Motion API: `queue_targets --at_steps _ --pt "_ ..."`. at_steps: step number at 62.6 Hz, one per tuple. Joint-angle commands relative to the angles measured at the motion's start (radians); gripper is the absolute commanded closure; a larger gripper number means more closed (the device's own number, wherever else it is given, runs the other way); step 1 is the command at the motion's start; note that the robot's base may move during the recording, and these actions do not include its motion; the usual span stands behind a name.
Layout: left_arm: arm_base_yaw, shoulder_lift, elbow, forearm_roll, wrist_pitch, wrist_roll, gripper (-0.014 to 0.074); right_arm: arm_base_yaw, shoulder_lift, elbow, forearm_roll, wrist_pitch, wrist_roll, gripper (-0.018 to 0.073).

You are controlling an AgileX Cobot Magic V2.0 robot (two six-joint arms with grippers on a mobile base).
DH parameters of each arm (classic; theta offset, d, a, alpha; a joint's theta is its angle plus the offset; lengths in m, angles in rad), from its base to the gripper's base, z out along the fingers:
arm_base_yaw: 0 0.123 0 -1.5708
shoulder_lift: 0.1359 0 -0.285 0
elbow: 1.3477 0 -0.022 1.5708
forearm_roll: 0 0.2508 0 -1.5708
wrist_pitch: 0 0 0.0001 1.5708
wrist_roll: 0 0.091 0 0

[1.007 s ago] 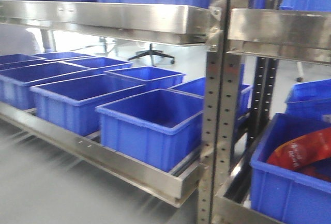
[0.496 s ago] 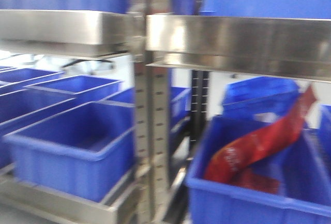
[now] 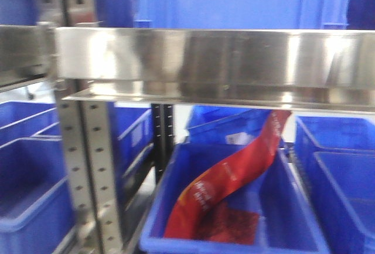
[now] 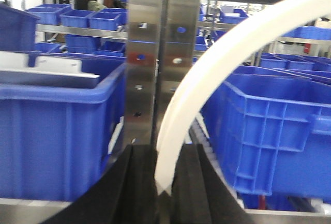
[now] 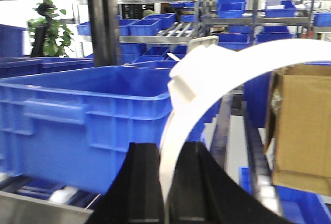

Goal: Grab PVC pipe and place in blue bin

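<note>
A big steel surface (image 3: 205,60) is seen in the front view, with blue bins above and below it. The nearest blue bin (image 3: 228,246) is already partly filled by a long red bag (image 3: 234,178). In the right wrist view a white curved piece is part of the right claw (image 5: 166,151). It is up in the air, near a cardboard box (image 5: 300,131). A longer, smooth white arc (image 4: 207,74) is part of the left claw (image 4: 165,154).

Some things could go wrong. If only the end of the pipe is gripped, it could be tipped or pushed out if it is bumped. It could be knocked on a steel post (image 4: 158,53) or a bin wall. The pipe could also be caught on the red bag.

The red bag is shown only by the front view, where no claw or pipe is seen. The claws are shown only by the wrist views.
</note>
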Motion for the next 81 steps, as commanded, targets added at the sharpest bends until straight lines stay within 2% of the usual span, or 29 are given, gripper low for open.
queue_targets --at_steps 1,81 --pt "0.004 -0.006 -0.001 0.000 -0.027 0.001 0.0707 -0.002 -0.005 0.001 -0.003 -0.023 -0.008 0.0722" --pt "0.004 -0.006 -0.001 0.000 -0.027 0.001 0.0707 -0.002 -0.005 0.001 -0.003 -0.023 -0.008 0.0722"
